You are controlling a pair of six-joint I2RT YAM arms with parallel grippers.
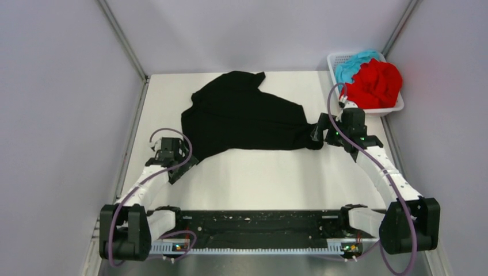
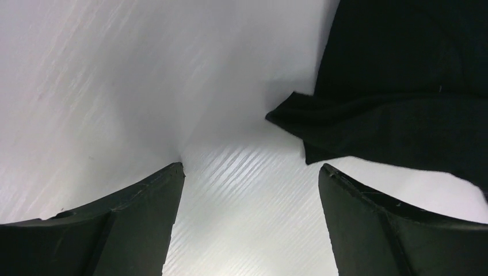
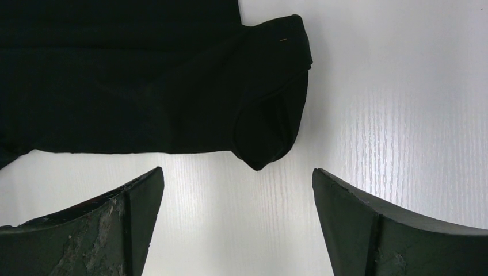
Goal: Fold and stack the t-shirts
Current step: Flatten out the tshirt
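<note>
Facing black t-shirt (image 3: 115, 75), right end effector (image 3: 237, 171)

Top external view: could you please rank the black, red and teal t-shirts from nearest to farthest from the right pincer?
1. black t-shirt, just left of the right pincer.
2. red t-shirt, farther back and to the right, in the basket.
3. teal t-shirt, at the basket's far end, behind the red one.

White table (image 1: 259, 178) with a faint wood-grain look (shows up close in the wrist views). Black t-shirt (image 1: 241, 115) lies crumpled on its far half, and a white mesh basket (image 1: 335, 62) sits in the far right corner.
</note>
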